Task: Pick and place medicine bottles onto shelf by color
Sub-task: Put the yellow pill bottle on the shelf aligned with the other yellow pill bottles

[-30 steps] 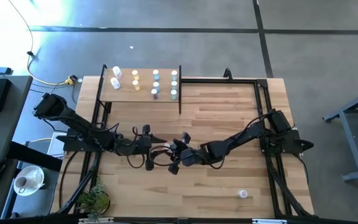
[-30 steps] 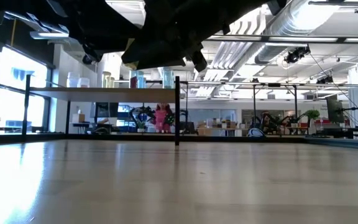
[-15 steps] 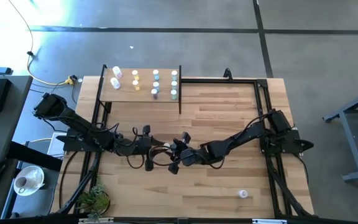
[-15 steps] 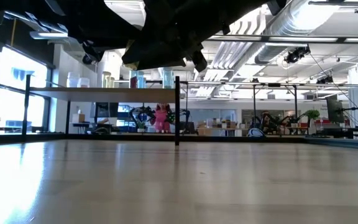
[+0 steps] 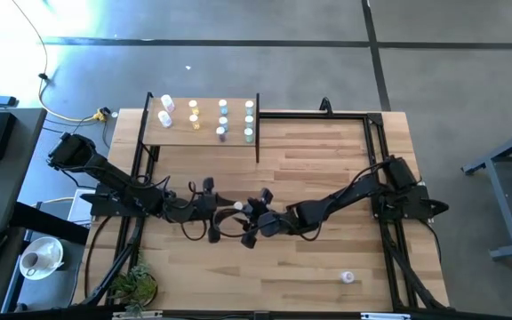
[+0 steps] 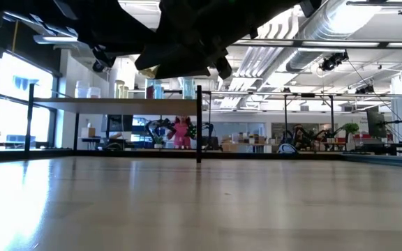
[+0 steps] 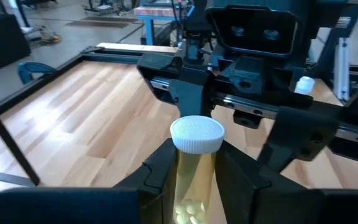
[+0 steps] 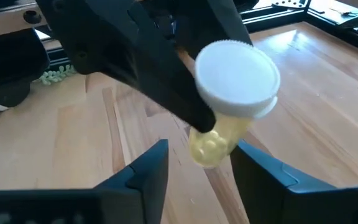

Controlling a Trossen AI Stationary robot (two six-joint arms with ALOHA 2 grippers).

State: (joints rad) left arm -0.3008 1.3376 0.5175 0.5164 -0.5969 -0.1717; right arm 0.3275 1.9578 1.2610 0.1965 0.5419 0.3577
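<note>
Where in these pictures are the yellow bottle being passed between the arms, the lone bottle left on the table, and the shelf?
yellow bottle [image 7: 196, 134], left wrist view, on its white cap.
lone bottle [image 5: 348, 277], high view, on its cap.
shelf [image 5: 178, 135], high view, on bare board.

One camera hangs straight above me, taking in the whole light wood-plank tabletop [image 5: 327, 169], with my left arm at nine o'clock and my right at three. A second sits at table height, facing level across the planks into the room behind, so my arms are only dark shapes at its twelve o'clock. It shares the small light-wood shelf with thin black posts [image 5: 203, 133] with the overhead view. Each wrist camera looks forward, very close, past my own dark fingers, and both share the yellow-tinted, white-capped medicine bottle [image 7: 194, 162] between my two grippers.
</note>
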